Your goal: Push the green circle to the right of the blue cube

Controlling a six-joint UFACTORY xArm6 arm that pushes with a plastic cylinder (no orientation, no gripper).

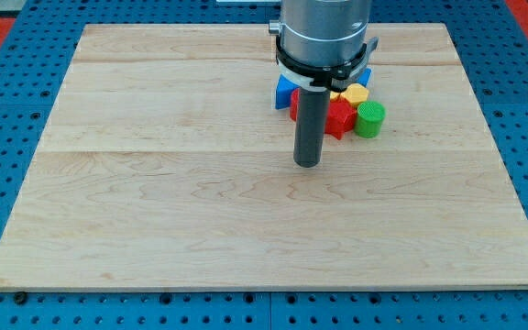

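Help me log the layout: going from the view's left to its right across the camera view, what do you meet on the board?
blue block → my tip → red block → green circle. The yellow block overlaps the red one, so I leave it out.

Red block point(339, 114), yellow block point(355, 93) clustered on wooden board point(154, 183).

Green circle point(369, 118) is bright green. Next to it, view's left: red block point(339, 116), w/ yellow block point(354, 93) just above. Blue block point(287, 92) further left. Rod dark grey, my tip point(308, 164). Board point(154, 202) light wood w/ stripes.
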